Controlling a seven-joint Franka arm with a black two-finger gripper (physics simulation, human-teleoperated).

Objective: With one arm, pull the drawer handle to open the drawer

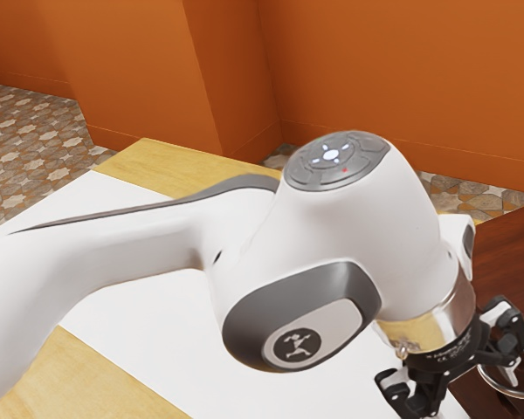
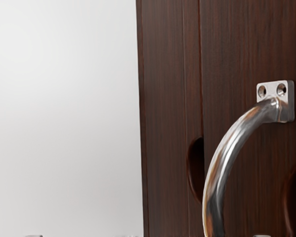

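Note:
A dark wooden drawer unit [image 1: 511, 253] stands at the exterior view's right edge. My black gripper [image 1: 485, 371] hangs low right against its front, and a thin curve of the metal handle [image 1: 506, 384] shows beside it. The big white arm leaves most of the hand in view. In the wrist view the drawer front [image 2: 227, 59] is very close. Its curved silver handle [image 2: 227, 163] arcs from a screwed bracket [image 2: 275, 92] down under the hand.
The unit rests on a white mat [image 1: 157, 323] over a light wooden table [image 1: 166, 161]. Orange walls and a patterned tile floor lie behind. White surface [image 2: 64, 123] lies beside the drawer front in the wrist view.

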